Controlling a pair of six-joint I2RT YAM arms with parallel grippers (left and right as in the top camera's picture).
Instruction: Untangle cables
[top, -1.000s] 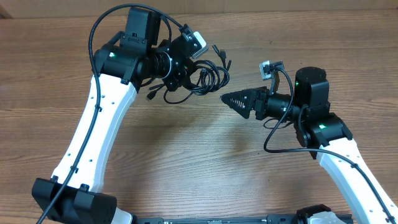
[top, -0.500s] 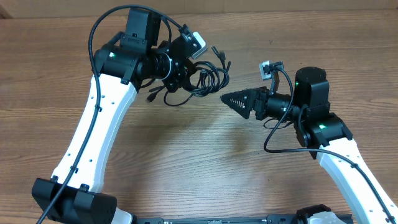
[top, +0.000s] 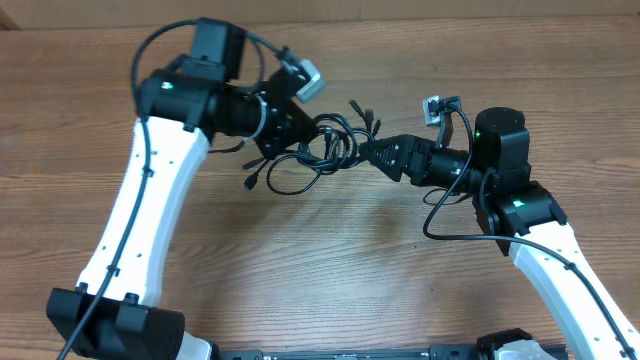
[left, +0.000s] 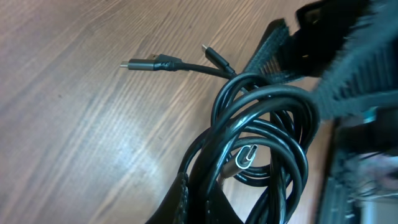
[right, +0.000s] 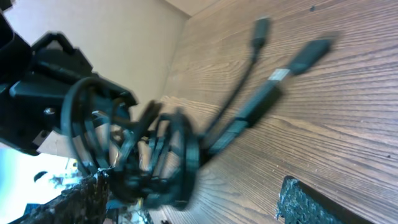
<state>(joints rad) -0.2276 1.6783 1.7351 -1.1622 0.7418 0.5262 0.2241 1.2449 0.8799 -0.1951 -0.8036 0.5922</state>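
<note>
The cables (top: 318, 166) form a black tangle of loops hanging well above the wooden table, between the two arms. My left gripper (top: 303, 137) is shut on the loops from the left. In the left wrist view the coils (left: 267, 118) rise out of the left gripper (left: 214, 208), with a silver plug (left: 246, 154) inside them and two plug ends (left: 147, 64) trailing over the wood. My right gripper (top: 379, 150) stands open at the tangle's right edge. The right wrist view is blurred: the bundle (right: 155, 158) lies by the left fingertip (right: 78, 199), and the gripper (right: 193, 205) is wide apart.
Loose plug ends stick out up right (top: 362, 108) and down left (top: 251, 183) of the tangle. The wooden table (top: 320, 260) runs around both arms. The thick black wire (top: 437, 222) on the right arm loops below its wrist.
My left arm has swung the tangle over to my right gripper. My right gripper has hardly moved and is now at the tangle's edge, still open.
</note>
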